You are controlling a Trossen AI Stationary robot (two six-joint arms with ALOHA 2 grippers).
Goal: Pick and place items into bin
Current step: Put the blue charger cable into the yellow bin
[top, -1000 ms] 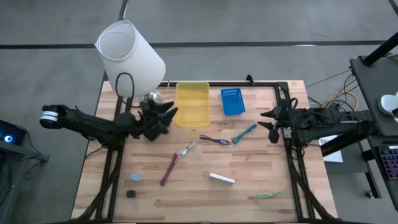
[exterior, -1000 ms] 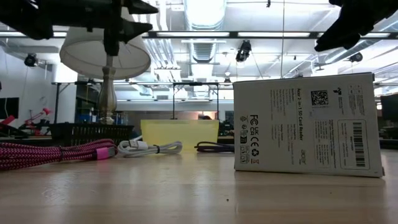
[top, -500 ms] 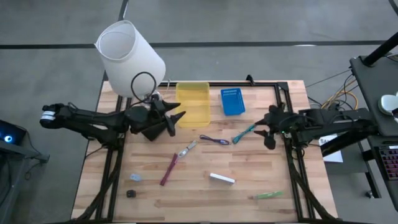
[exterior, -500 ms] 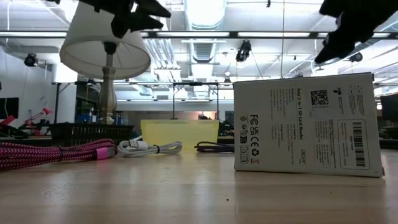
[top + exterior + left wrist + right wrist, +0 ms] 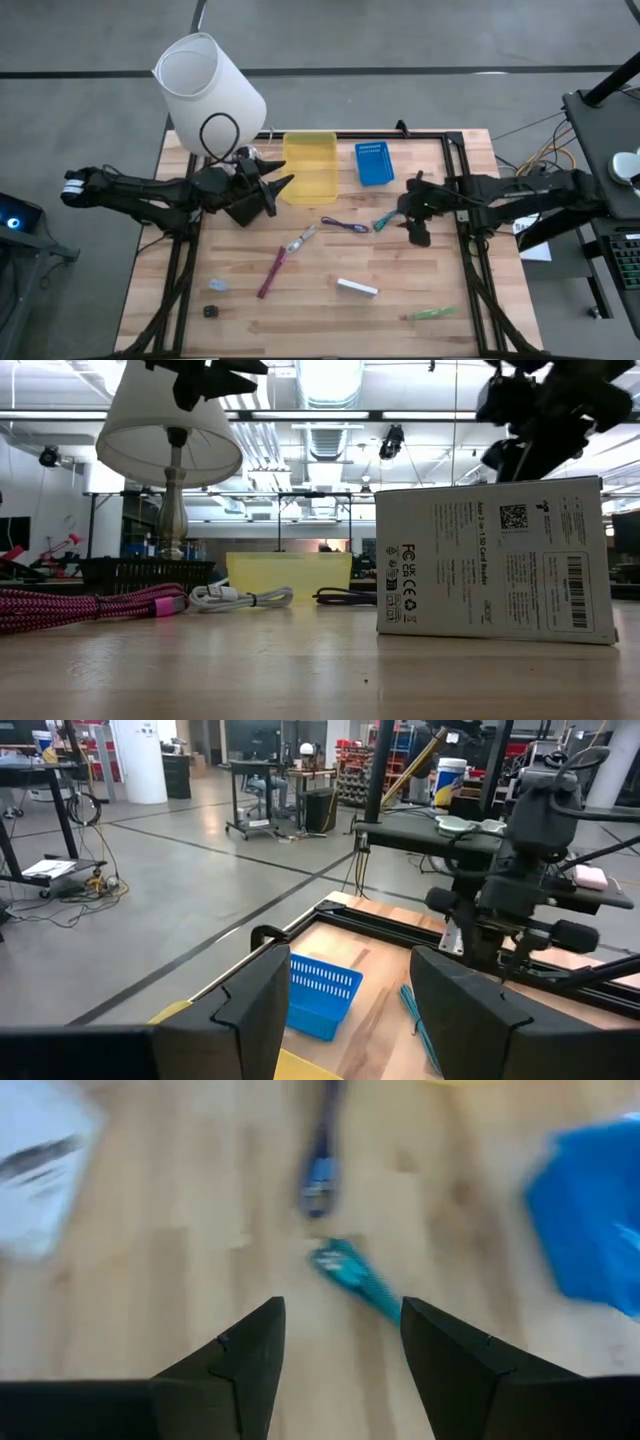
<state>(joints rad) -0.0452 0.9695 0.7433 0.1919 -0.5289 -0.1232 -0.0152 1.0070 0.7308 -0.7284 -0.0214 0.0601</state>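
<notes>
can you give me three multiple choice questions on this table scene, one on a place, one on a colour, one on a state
1. Where is the blue basket relative to the yellow bin?
A. inside it
B. beside it, toward the right arm
C. at the table's opposite edge

2. What colour is the cable lying nearest the right pincer?
A. teal
B. orange
C. white

3. What state is the yellow bin in?
A. holding several items
B. tipped on its side
C. lying flat with nothing seen inside

Answers:
1. B, the high view shows the basket just beside the bin, apart from it.
2. A, the teal cable lies just ahead of the open right pincer.
3. C, the high view shows only bare yellow floor.
</notes>
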